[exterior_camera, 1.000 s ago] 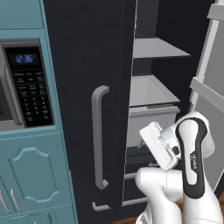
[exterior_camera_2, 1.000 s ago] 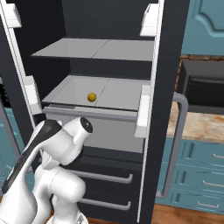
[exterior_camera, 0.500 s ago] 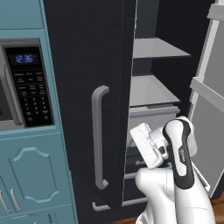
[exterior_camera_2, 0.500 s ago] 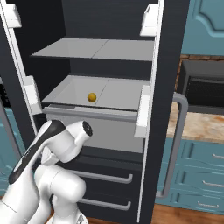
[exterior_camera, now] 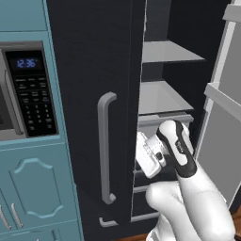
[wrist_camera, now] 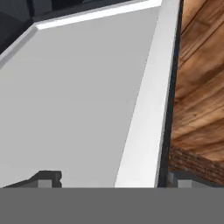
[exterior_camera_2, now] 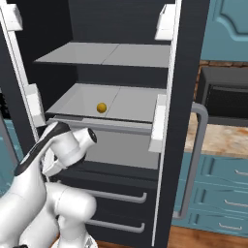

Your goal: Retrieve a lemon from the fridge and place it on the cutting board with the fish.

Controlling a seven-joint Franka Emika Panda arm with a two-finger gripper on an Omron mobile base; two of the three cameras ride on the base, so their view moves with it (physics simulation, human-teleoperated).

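Door-opening step: fridge (exterior_camera_2: pixel 181 121) door is open, lemon (exterior_camera_2: pixel 101 107) sits on the middle grey shelf (exterior_camera_2: pixel 131 104), untouched. Gripper (wrist_camera: pixel 111 178) fingers spread wide, holding nothing. Arm folded low in front of the fridge, wrist well below the shelf. Next: keep the hand low, push the left fridge door further open.

It was a home kitchen: a tall black fridge (exterior_camera_2: pixel 184 72) stood open among teal cabinets (exterior_camera: pixel 33 188), with a built-in microwave (exterior_camera: pixel 26 89) beside it, a stone-patterned counter (exterior_camera_2: pixel 220 140) and a wooden plank floor (wrist_camera: pixel 199 87).
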